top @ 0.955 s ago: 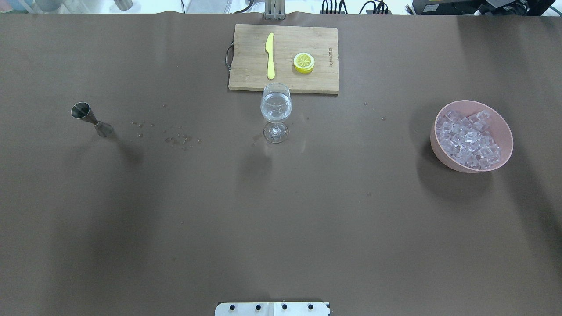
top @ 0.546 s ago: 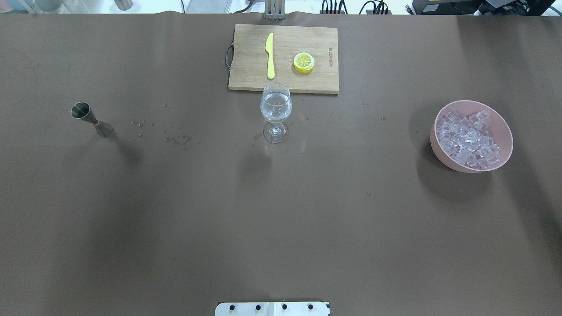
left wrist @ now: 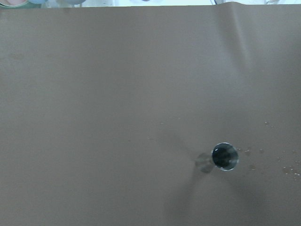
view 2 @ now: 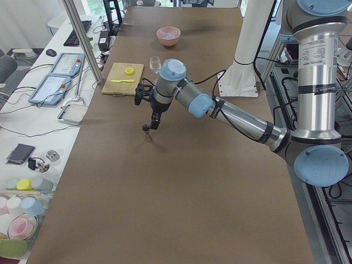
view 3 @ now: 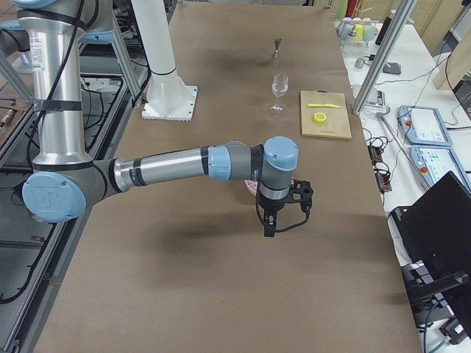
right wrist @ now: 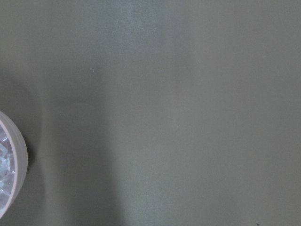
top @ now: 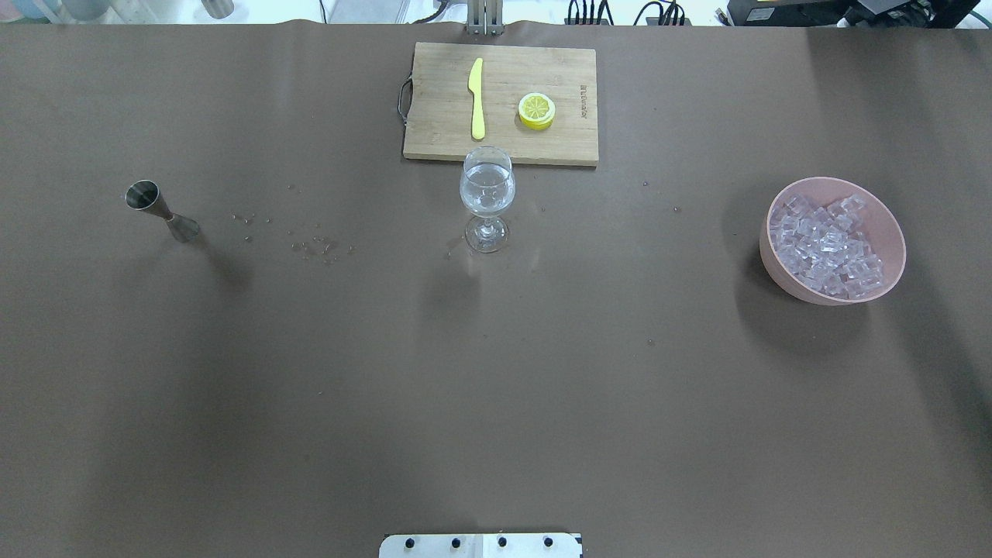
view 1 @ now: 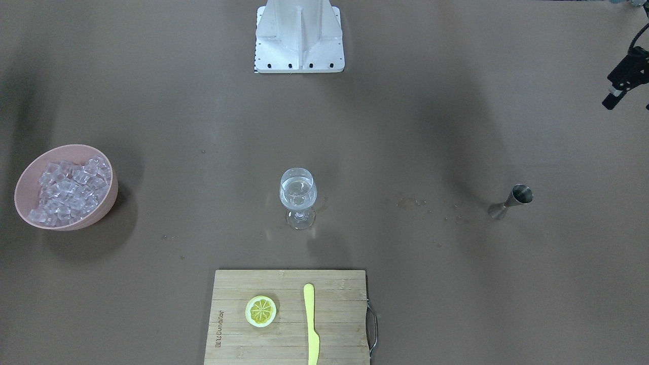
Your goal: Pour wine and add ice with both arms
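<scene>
Spillage is looming as the main hazard. Wine [top: 485, 200] is filling about half of the stemmed glass [top: 487, 190], which is standing upright mid-surface [top: 496, 403], near the cutting board [top: 434, 116]. Droplets [top: 314, 246] are lying between the glass and the jigger [top: 161, 209], so any further pouring along that line is risking more loss. Ice [top: 829, 244] is heaping in the pink bowl [top: 777, 271], well apart from the glass.

Left gripper [view 2: 155, 121] is hanging above the jigger and right gripper [view 3: 269, 224] is hovering near the bowl. The left one's jaws are spread; for the right one, I cannot tell whether the jaws are spread or closed.

Judging ahead:
- The cubes are looking small and slick, so a pinch may be squirting one out.
- A drop from height may be splashing wine or tipping the tall, narrow-footed glass.
- A low carry may be clipping its rim.
</scene>
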